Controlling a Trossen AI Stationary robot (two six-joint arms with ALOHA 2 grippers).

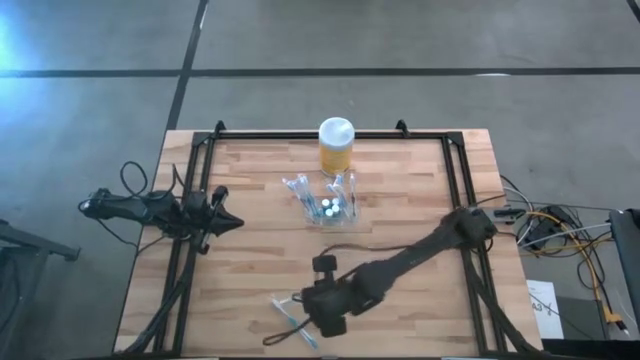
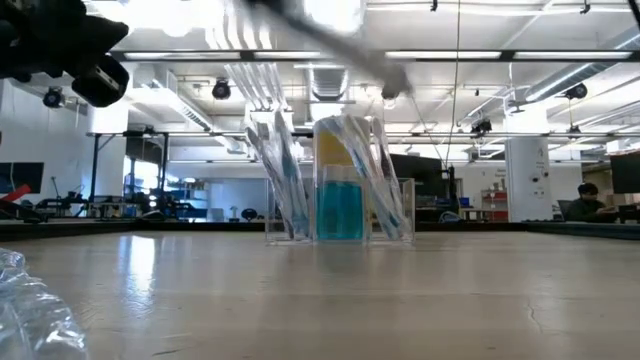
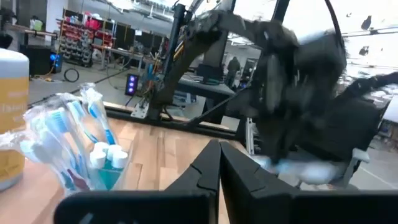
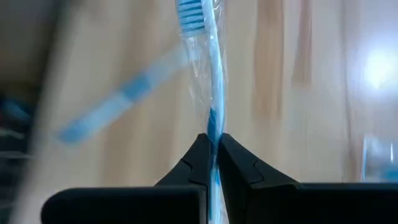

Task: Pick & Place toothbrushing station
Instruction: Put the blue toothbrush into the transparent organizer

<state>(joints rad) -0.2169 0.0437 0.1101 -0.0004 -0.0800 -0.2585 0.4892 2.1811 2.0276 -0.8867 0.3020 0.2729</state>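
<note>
Light is bright and even, coming from overhead: ceiling strip lights show in rows in the low view and leave a pale sheen on the table near the camera. In the high view, glare whitens the floor at the far left corner, and shadows under the arms are soft and short. The right arm is smeared by motion blur in the left wrist view, against blown-out white brightness behind it. In the right wrist view a toothbrush is fairly crisp, a second one streaked, with a glare spot on the wood.
</note>
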